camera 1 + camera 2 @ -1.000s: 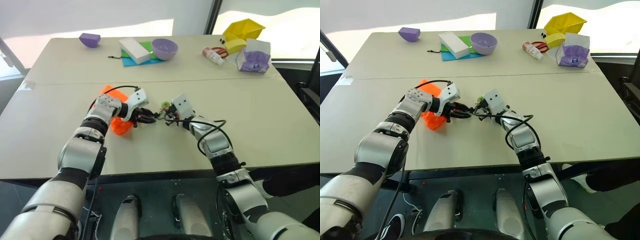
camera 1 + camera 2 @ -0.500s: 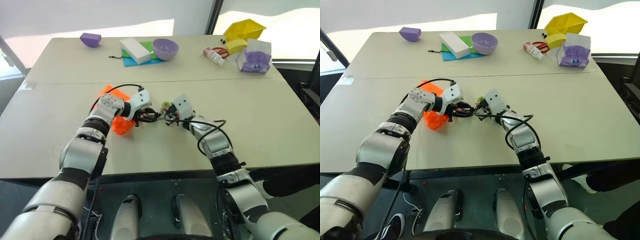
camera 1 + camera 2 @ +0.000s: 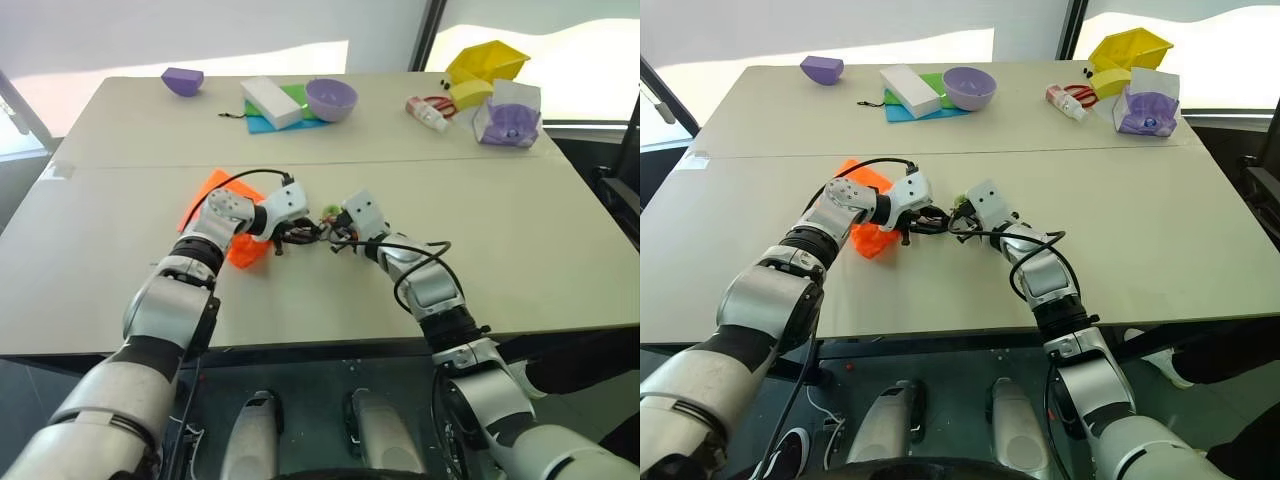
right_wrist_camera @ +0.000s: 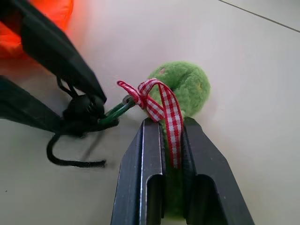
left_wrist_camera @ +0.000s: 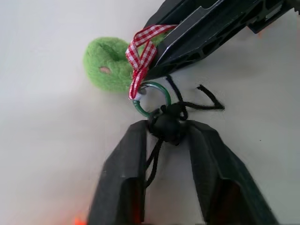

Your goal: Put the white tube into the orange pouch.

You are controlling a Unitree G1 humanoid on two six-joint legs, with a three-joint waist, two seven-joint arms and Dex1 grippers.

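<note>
Beige table (image 3: 520,230), one pouch (image 3: 205,190): just beside it my left gripper (image 5: 164,136) clenches the cord stopper (image 5: 168,126), right gripper (image 4: 172,136) beyond grasps the tassel (image 4: 185,84); I'd anchor the tassel and slide the stopper straight, without twisting.

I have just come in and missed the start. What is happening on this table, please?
The robot is working on the drawstring of the orange pouch at the middle of the table. Its left pincer is closed on the black cord stopper, and its right pincer is shut on the checked ribbon by the green pompom. The pouch lies flat.
</note>
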